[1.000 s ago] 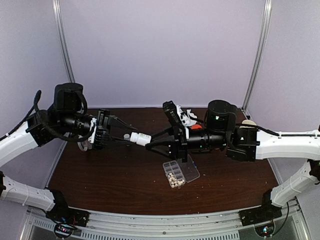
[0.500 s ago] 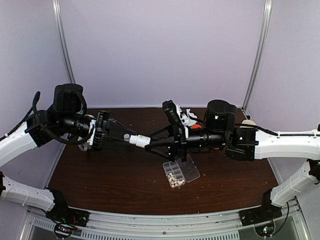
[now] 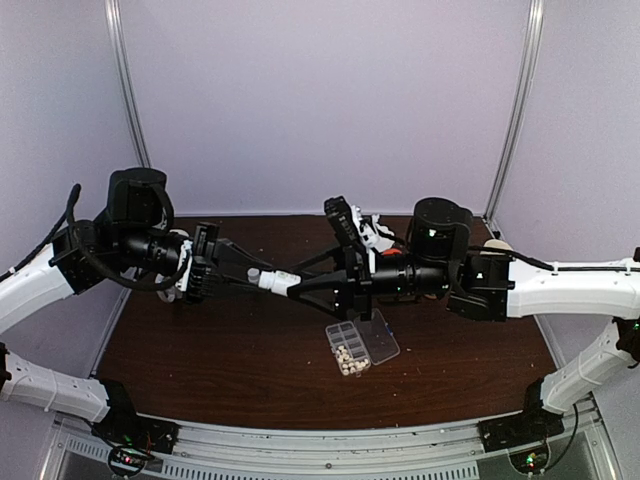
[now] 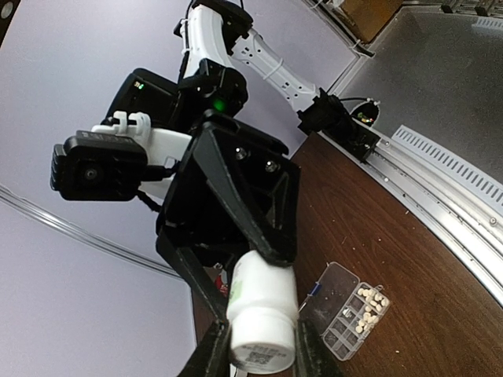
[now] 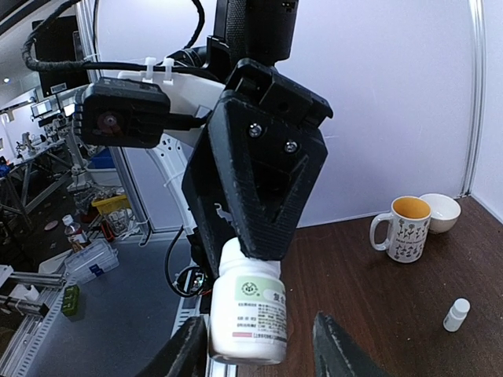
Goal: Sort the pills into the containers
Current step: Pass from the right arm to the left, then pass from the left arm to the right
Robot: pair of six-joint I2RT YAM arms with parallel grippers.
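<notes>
A white labelled bottle [image 3: 278,283] hangs in the air between the two arms, above the brown table. My left gripper [image 3: 262,281] is shut on its near end, with the bottle [image 4: 262,314] wedged between both fingers. My right gripper [image 5: 259,349] is open around the bottle's other end [image 5: 247,310], with a clear gap on the right side. The clear organizer box [image 3: 350,347] lies open on the table below. Cream pills [image 3: 350,358] fill some of its cells, and they also show in the left wrist view [image 4: 369,306].
A flowered mug [image 5: 407,228] and a white bowl [image 5: 440,210] stand at the table's far edge. A tiny white bottle [image 5: 456,314] stands alone on the wood. Bottles and white clutter [image 3: 378,238] sit behind the left arm.
The left gripper has closed on the bottle. The right gripper's jaws have widened off it. The bottle sits in about the same place.
</notes>
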